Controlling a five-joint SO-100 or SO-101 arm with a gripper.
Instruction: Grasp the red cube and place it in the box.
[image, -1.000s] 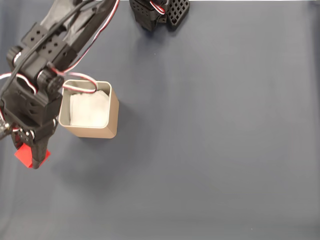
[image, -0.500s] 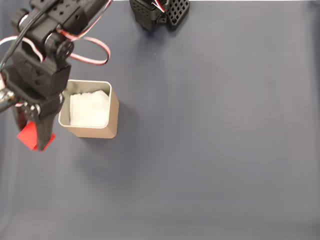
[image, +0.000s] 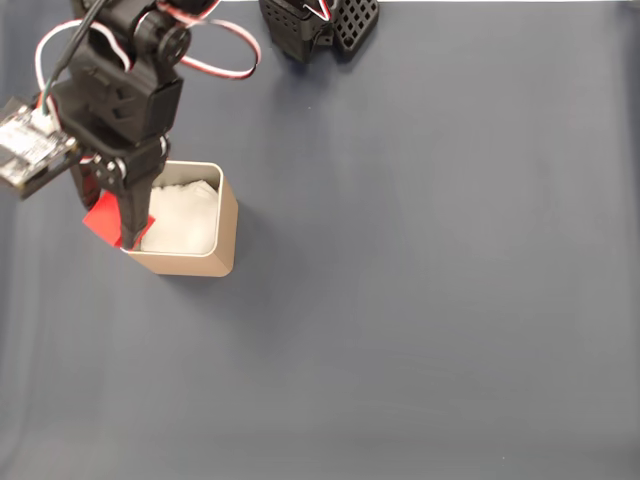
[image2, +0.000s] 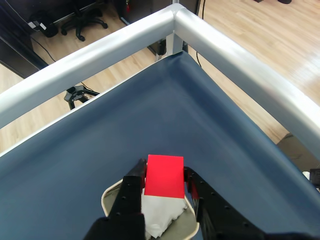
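Observation:
My gripper (image: 118, 222) is shut on the red cube (image: 102, 215) and holds it in the air over the left rim of the box (image: 225, 222). The box is tan with a pale rim and white lining, and it stands on the dark blue table at the left of the fixed view. In the wrist view the red cube (image2: 164, 176) sits clamped between my two black fingers (image2: 132, 186), with my gripper (image2: 162, 175) above the box (image2: 111, 191) and its white lining just below.
The arm's black base (image: 318, 24) stands at the top edge of the fixed view. A silver rail (image2: 240, 65) borders the table's corner in the wrist view, with wood floor beyond. Open blue cloth spreads to the right of the box.
The arm has lifted the red cube off the table at the lower left and carried it up and to the right, to the box's left rim.

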